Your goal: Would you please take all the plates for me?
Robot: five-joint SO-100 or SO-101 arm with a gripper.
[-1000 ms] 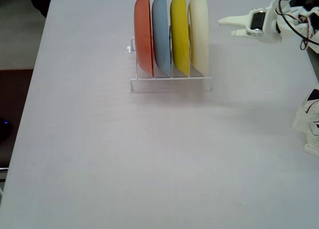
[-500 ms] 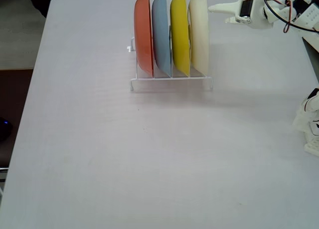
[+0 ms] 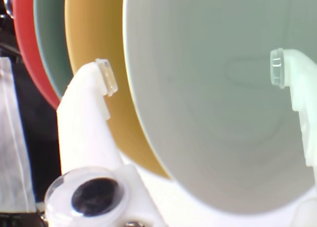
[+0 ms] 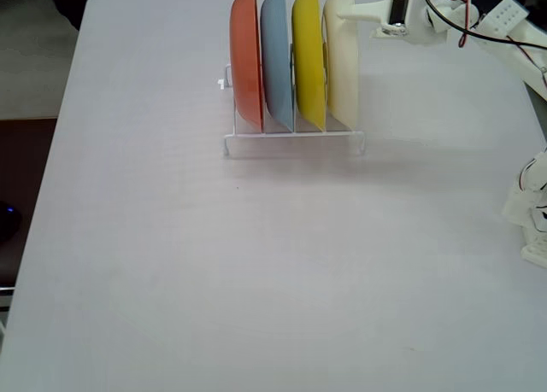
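Plates stand on edge in the wire rack (image 4: 295,137) on the counter (image 4: 256,264); the cream plate (image 4: 342,55) is outermost, nearest my tool (image 3: 193,73), whose jaws gape wide and seemingly straddle its rim (yellow plate (image 3: 91,44) just behind).

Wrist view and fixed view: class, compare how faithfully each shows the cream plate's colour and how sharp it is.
Wrist view: the cream plate fills much of the frame, looks grey-green rather than cream, soft at close range. Fixed view: the cream plate reads true cream, fairly sharp, with soft shadow under the wire rack.
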